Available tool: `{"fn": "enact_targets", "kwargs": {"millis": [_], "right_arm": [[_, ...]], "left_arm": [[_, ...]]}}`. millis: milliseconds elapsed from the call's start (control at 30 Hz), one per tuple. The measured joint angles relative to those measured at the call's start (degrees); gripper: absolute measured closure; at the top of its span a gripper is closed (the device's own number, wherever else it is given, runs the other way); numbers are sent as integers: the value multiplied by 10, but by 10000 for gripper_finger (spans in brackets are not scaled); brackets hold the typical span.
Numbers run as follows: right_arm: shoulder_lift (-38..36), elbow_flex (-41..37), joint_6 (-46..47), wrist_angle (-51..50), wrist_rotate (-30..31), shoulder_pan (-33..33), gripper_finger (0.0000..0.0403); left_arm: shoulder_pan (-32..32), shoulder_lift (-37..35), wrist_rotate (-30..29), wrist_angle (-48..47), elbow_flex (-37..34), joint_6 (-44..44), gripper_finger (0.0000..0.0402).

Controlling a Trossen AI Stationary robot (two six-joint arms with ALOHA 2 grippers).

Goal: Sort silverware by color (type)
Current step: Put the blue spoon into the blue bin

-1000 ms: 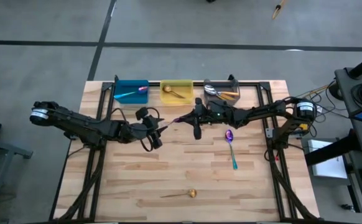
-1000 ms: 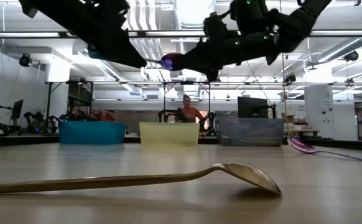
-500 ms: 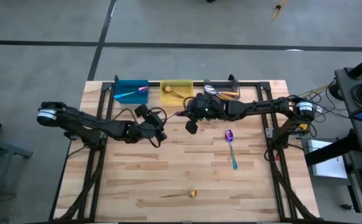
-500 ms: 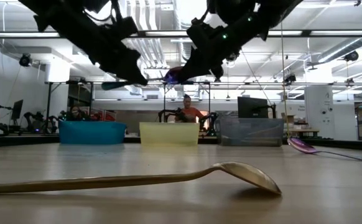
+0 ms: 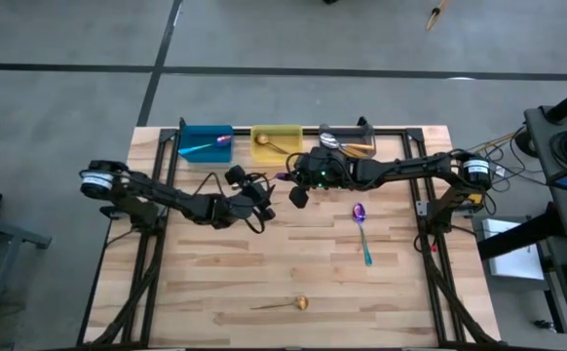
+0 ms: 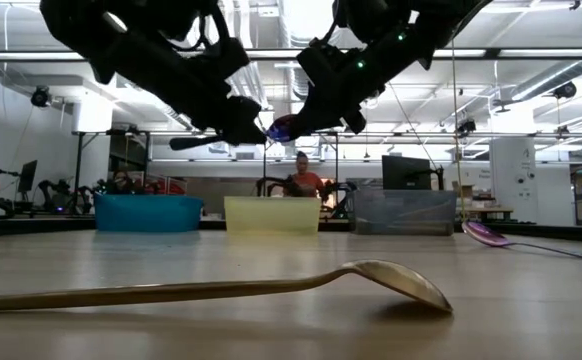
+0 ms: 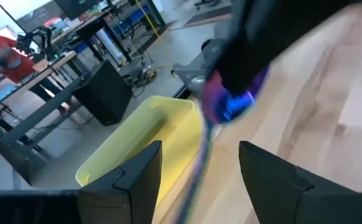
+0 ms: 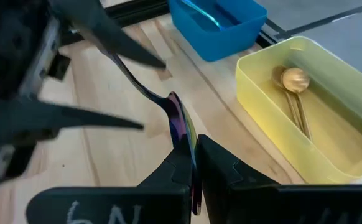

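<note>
My right gripper [image 5: 289, 183] is shut on an iridescent purple-blue spoon [image 8: 168, 106] above the table's far middle. The spoon's teal handle [image 6: 196, 142] points toward my left arm. My left gripper [image 5: 264, 198] is open, with one finger on either side of that handle [image 7: 196, 177]; I cannot tell whether it touches it. A second purple-blue spoon [image 5: 360, 222] lies flat on the table at the right. A gold spoon [image 5: 288, 305] lies near the front edge, bowl down [image 6: 396, 280]. My right gripper pinches the spoon's bowl [image 8: 182, 132] between its two fingers [image 8: 215, 165]. The bowl stands on edge between the fingers. The spoon is lifted clear of the table, about level, and its handle reaches out past the fingertips toward my left gripper.
Three bins stand in a row along the far edge: blue [image 5: 206, 143] with teal-handled spoons, yellow [image 5: 276, 142] with gold spoons, gray [image 5: 348, 142] with orange-handled spoons. A person [image 6: 301, 175] stands in the room behind the table.
My left gripper has moved toward the table's right edge, up to the held spoon, and its open fingers now stand on either side of the handle. My right gripper has turned, shifted a little toward the far edge and come down slightly with the spoon.
</note>
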Motion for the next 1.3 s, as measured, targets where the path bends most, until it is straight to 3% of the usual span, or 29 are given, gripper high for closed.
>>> {"fn": "enact_targets", "kwargs": {"millis": [300,533,1100,1300], "right_arm": [[0,0,0,2,1,0,394],[0,0,1,1,1,0,394],[0,1,11,7,-4,0,394],[0,1,13,7,-4,0,393]], "left_arm": [[2,46,-4,40,0,20,217],[3,56,-4,82,0,28,267],[10,57,8,78,0,1,392],[10,57,9,79,0,-17,398]]}}
